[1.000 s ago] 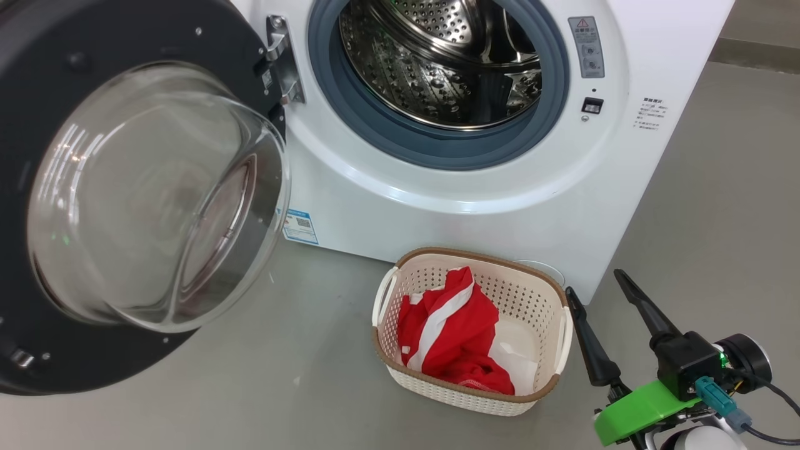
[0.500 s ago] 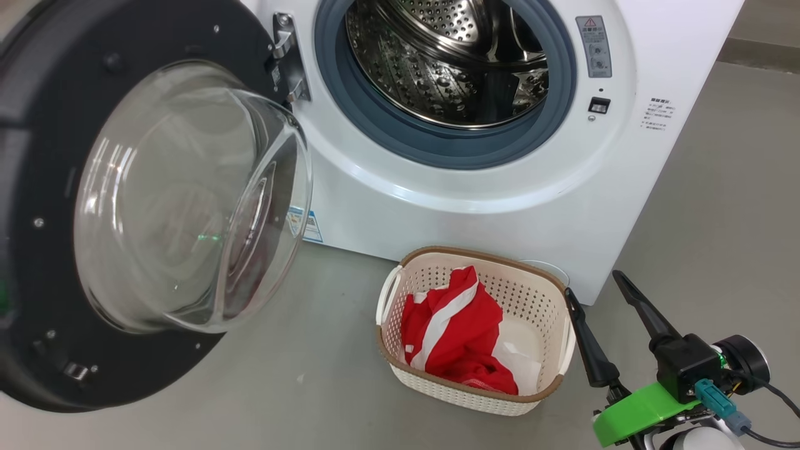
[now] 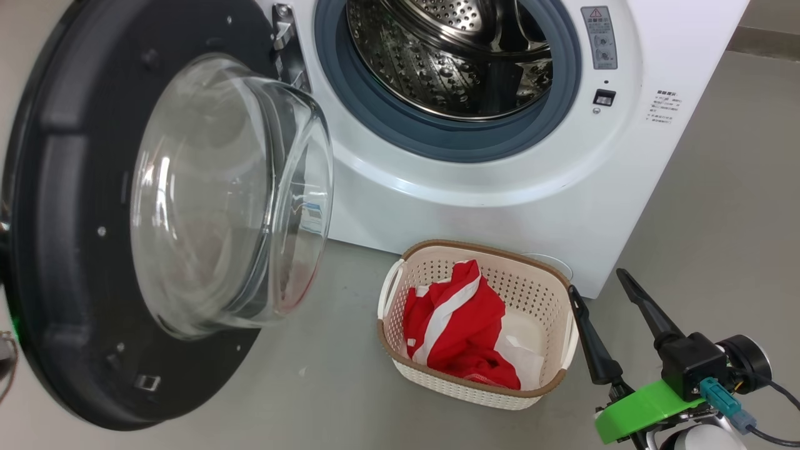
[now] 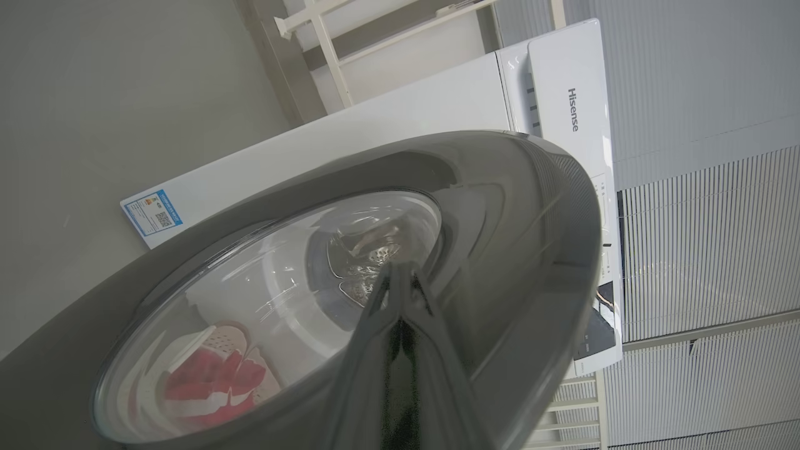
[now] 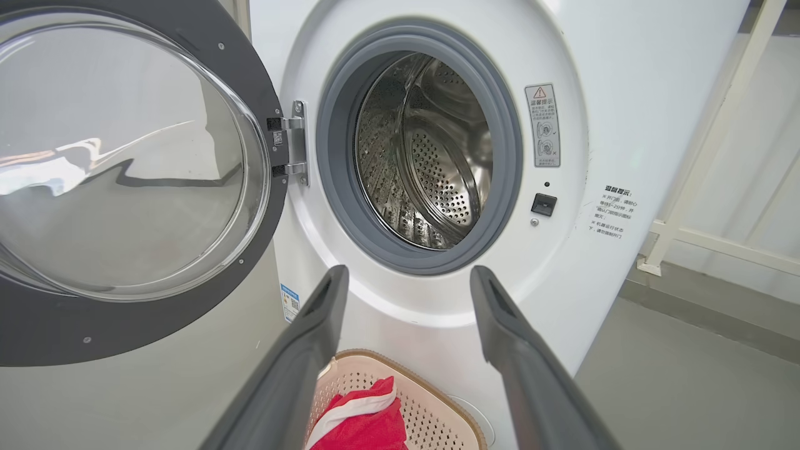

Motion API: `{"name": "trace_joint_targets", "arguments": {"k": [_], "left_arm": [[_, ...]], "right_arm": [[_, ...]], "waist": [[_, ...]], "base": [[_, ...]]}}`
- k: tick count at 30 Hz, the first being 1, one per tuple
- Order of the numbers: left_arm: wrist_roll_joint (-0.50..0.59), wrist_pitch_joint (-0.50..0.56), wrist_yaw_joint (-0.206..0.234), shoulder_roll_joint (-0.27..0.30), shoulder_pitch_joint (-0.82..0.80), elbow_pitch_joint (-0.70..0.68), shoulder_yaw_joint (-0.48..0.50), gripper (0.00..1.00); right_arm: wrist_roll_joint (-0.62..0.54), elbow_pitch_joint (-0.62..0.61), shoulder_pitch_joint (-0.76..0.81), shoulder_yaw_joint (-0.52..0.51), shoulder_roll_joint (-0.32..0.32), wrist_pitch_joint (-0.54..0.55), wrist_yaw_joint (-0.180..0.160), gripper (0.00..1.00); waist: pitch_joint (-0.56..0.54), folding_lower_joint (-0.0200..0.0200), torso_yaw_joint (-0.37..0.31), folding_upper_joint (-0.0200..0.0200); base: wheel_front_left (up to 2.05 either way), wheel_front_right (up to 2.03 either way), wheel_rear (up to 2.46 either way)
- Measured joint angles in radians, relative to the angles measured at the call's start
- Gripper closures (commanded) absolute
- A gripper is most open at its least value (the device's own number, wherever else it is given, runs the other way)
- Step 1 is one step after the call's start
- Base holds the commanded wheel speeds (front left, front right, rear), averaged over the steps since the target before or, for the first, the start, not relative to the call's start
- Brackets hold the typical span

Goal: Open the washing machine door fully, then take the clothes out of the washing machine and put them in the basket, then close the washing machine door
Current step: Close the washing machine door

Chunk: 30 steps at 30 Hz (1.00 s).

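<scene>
Washing machine door, head view: swung nearer the washing machine than a second ago. The clothes lie in the basket on the floor, and the right tool is spread and empty. Left wrist view: the left tool, fingers pressed together, meets the door's outer face. Right wrist view: the drum looks empty, so closing seems underway.

Bright, even light all round here, and the basket throws only a soft, faint shadow on the grey floor. White glare streaks sit on the glass of the washing machine door, and highlights sparkle in the steel drum. The left wrist view smears that door's rim soft, while the right wrist view stretches shapes at its edges.
</scene>
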Motion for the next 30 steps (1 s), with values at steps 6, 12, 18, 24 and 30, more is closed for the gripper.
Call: {"name": "trace_joint_targets", "arguments": {"k": [6, 12, 18, 24, 30], "left_arm": [[-0.023, 0.026, 0.060, -0.038, 0.022, -0.103, 0.001, 1.00], [-0.051, 0.050, 0.101, -0.071, 0.038, -0.173, 0.000, 1.00], [-0.052, 0.057, 0.139, -0.104, 0.068, -0.256, -0.012, 1.00], [-0.084, 0.086, 0.176, -0.141, 0.077, -0.327, -0.031, 1.00], [-0.105, 0.086, 0.196, -0.165, 0.098, -0.387, -0.072, 1.00]], "right_arm": [[0.003, 0.005, -0.007, -0.006, 0.000, -0.005, 0.000, 0.00], [0.003, 0.008, -0.021, -0.012, 0.000, -0.006, 0.000, 0.00], [0.004, 0.011, -0.022, -0.015, 0.000, -0.013, 0.000, 0.00], [0.012, 0.017, -0.041, -0.024, -0.001, -0.014, 0.000, 0.00], [0.014, 0.021, -0.046, -0.026, -0.001, -0.015, 0.000, 0.00]], "waist": [[0.007, 0.0000, -0.004, 0.0000], [0.016, 0.0000, -0.012, 0.0000], [0.028, 0.0000, -0.023, 0.0000], [0.039, 0.0000, -0.038, 0.0000], [0.044, 0.0000, -0.053, 0.0000]], "base": [[0.00, 0.00, 0.00], [0.00, 0.00, 0.00], [0.00, 0.00, 0.00], [0.00, 0.00, 0.00], [0.00, 0.00, 0.00]]}}
